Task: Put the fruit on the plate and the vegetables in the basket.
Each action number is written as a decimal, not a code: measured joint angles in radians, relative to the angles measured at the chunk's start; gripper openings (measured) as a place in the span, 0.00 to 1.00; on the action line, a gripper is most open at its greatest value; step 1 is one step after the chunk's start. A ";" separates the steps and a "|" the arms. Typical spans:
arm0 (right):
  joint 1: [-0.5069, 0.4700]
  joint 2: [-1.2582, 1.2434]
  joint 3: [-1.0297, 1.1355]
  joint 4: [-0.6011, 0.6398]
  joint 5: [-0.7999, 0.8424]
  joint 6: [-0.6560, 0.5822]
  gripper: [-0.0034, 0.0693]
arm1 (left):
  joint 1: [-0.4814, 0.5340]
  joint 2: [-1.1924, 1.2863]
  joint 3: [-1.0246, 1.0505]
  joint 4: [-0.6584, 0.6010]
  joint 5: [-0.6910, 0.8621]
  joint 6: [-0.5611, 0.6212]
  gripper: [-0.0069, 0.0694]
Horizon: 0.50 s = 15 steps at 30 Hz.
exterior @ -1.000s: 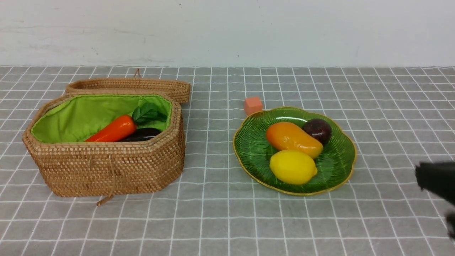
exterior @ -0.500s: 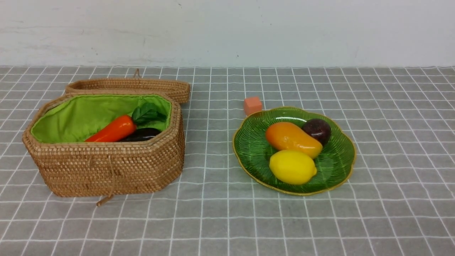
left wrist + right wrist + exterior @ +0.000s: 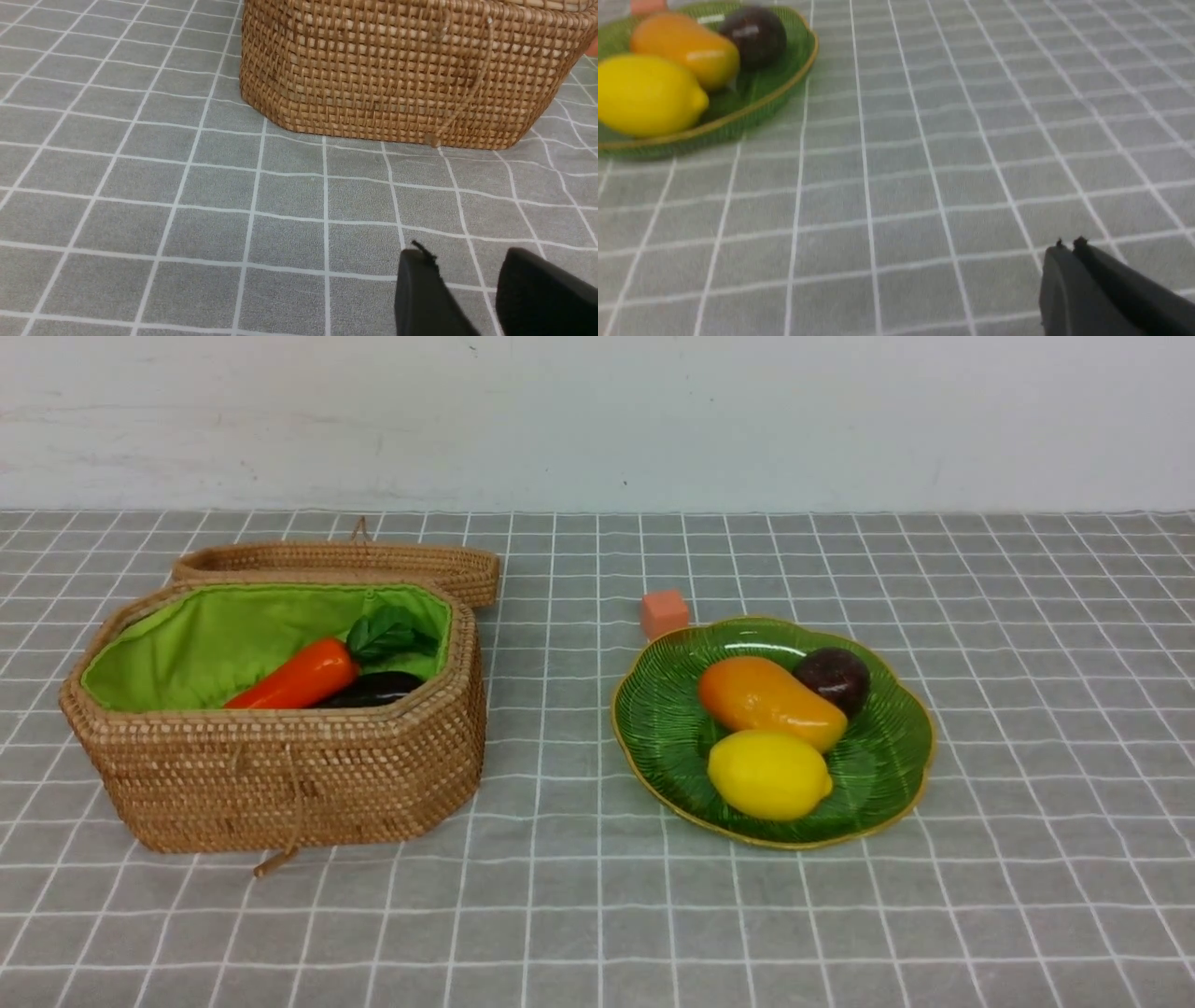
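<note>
The green plate point(image 3: 672, 728) holds the mango point(image 3: 767, 700), the lemon point(image 3: 767, 773) and the maroon fruit point(image 3: 834, 678). The open basket point(image 3: 280, 775) holds the carrot point(image 3: 297, 678) and the eggplant point(image 3: 373, 689); the radish is hidden. Neither gripper shows in the front view. In the left wrist view my left gripper point(image 3: 467, 261) is open and empty over the cloth, short of the basket point(image 3: 402, 79). In the right wrist view my right gripper point(image 3: 1069, 245) is shut and empty, away from the plate point(image 3: 752, 112), lemon point(image 3: 644, 95), mango point(image 3: 686, 49) and maroon fruit point(image 3: 754, 35).
The basket's woven lid point(image 3: 345, 565) lies behind the basket. A small orange-pink cube point(image 3: 664, 613) stands on the grey checked cloth just behind the plate. A cord loop point(image 3: 285, 845) hangs down the basket's front. A white wall runs along the back.
My right arm, at the right edge of the front view a second ago, has drawn back out of that view. Fruits, vegetables, plate and basket have not moved.
</note>
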State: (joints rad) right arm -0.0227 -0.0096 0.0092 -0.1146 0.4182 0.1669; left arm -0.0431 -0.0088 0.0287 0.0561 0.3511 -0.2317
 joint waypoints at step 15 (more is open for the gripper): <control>-0.006 -0.001 0.006 0.201 -0.031 -0.267 0.08 | 0.000 0.000 0.000 0.000 0.002 0.000 0.40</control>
State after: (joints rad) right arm -0.0288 -0.0104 0.0155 0.0860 0.3870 -0.0999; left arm -0.0431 -0.0088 0.0287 0.0561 0.3530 -0.2317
